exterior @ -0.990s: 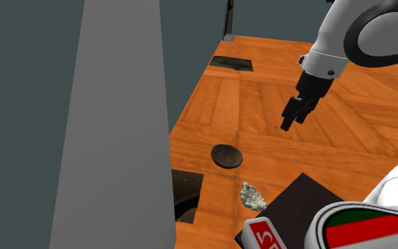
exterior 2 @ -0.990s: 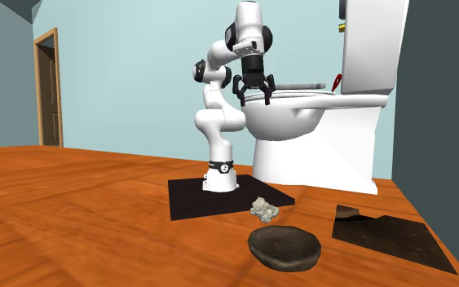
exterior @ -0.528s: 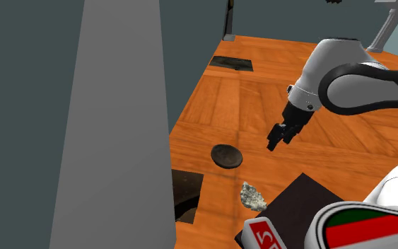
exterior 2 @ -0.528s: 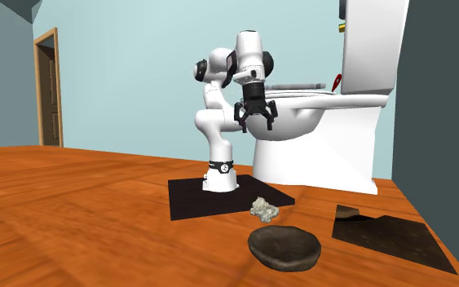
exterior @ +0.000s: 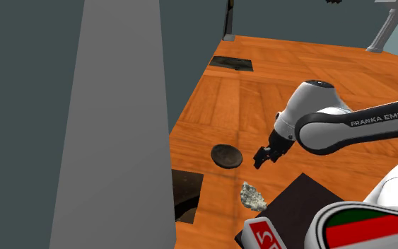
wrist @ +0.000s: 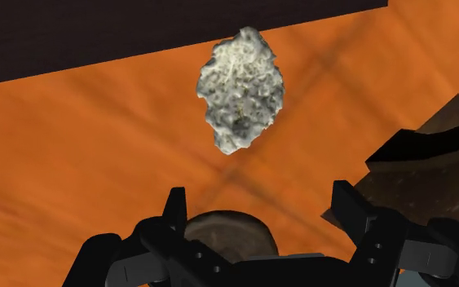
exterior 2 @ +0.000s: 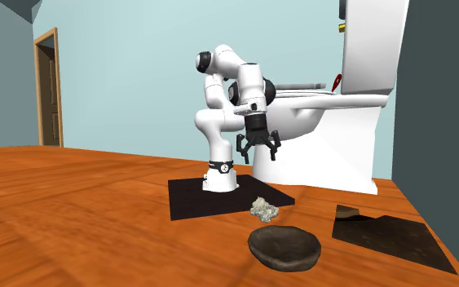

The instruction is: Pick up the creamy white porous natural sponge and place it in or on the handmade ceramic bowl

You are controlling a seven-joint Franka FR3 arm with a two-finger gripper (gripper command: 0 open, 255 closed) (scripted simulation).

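A pale, porous sponge lies on the wooden floor beside the corner of the black mat; it also shows as the sponge and the sponge. A dark, shallow ceramic bowl sits on the floor a little farther out, also seen as the bowl and, behind the fingers, the bowl. My gripper hangs in the air above the floor between sponge and bowl, open and holding nothing. It appears as the gripper and the gripper, fingers well apart, sponge ahead of them.
A white toilet stands behind the arm's base. A broad grey wall panel rises at the shoulder view's left. Dark rectangular patches lie in the wooden floor. A doorway stands at the second exterior view's left.
The arm has bent down and the gripper has dropped steadily toward the floor, coming closer to the sponge and bowl. Its fingers stay open. Sponge and bowl have not moved.
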